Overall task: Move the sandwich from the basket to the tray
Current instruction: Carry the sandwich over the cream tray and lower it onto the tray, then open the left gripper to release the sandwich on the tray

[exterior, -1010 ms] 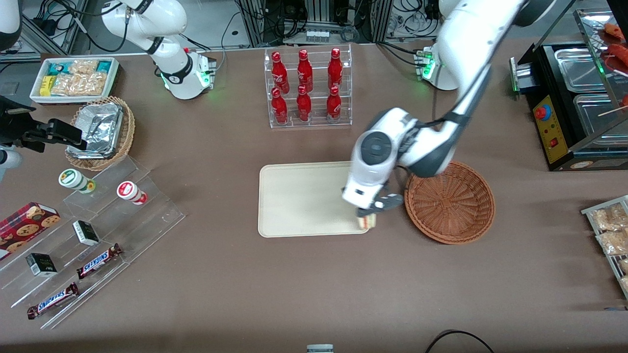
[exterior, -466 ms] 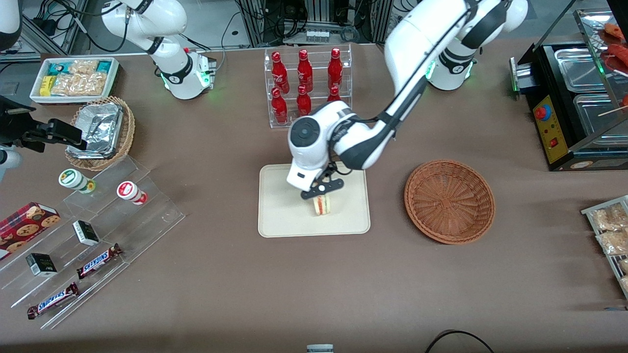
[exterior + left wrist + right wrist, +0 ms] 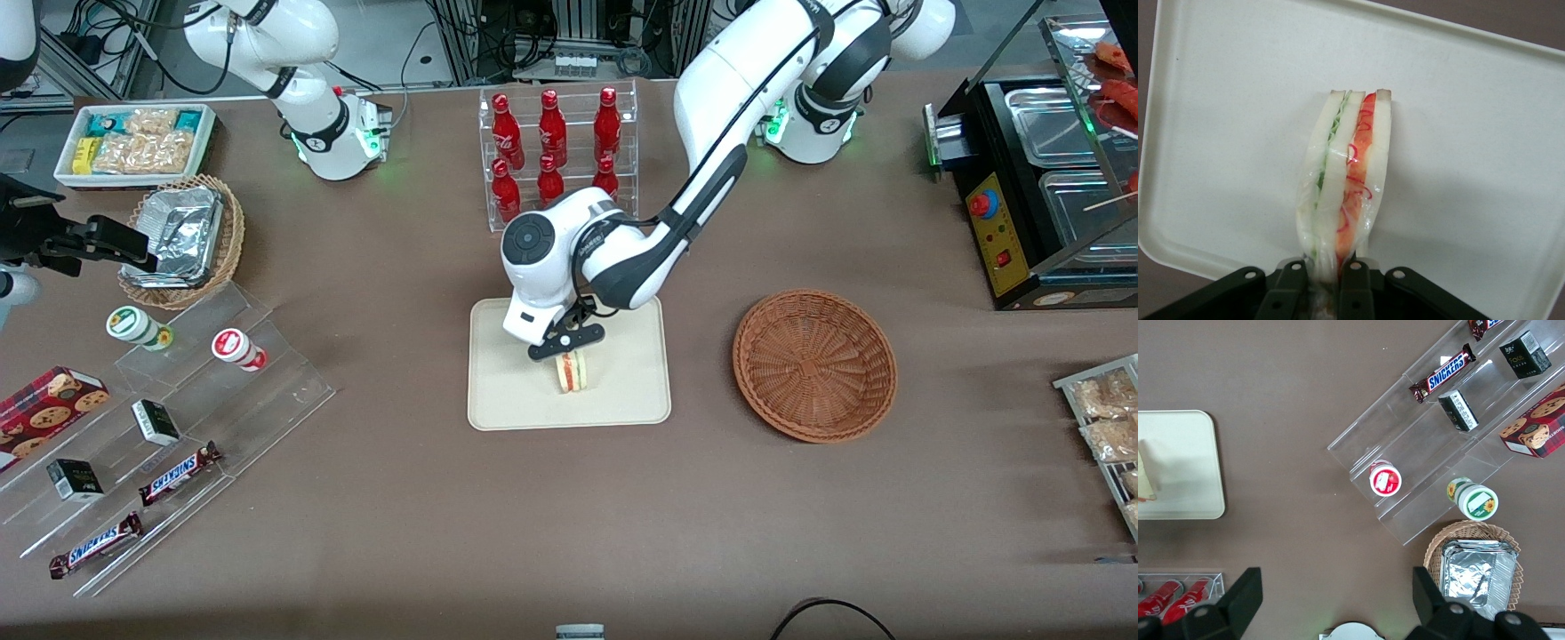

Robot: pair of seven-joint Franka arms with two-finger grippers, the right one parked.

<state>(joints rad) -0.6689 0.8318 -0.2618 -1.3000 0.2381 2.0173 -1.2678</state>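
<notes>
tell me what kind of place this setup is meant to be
Probably a mock snack counter in a robot lab: a rack of red bottles, chocolate bars on clear steps, and the end effector holding a sandwich over a tray.

The gripper [image 3: 566, 345] above the smooth plastic tray [image 3: 498, 400] pinches a sandwich [image 3: 569, 372] in shiny wrap; the basket [image 3: 814, 364] beside the tray is rough wicker.

Place: a robot lab dressed as a snack shop.
Lab signs: cable bundles [image 3: 498, 36] and arm bases at the table edge, farther from the front camera than the gripper [image 3: 567, 343].
Shop signs: a bottle rack [image 3: 556, 156] near the gripper; tiered acrylic shelves [image 3: 169, 427] toward the parked arm's end.
</notes>
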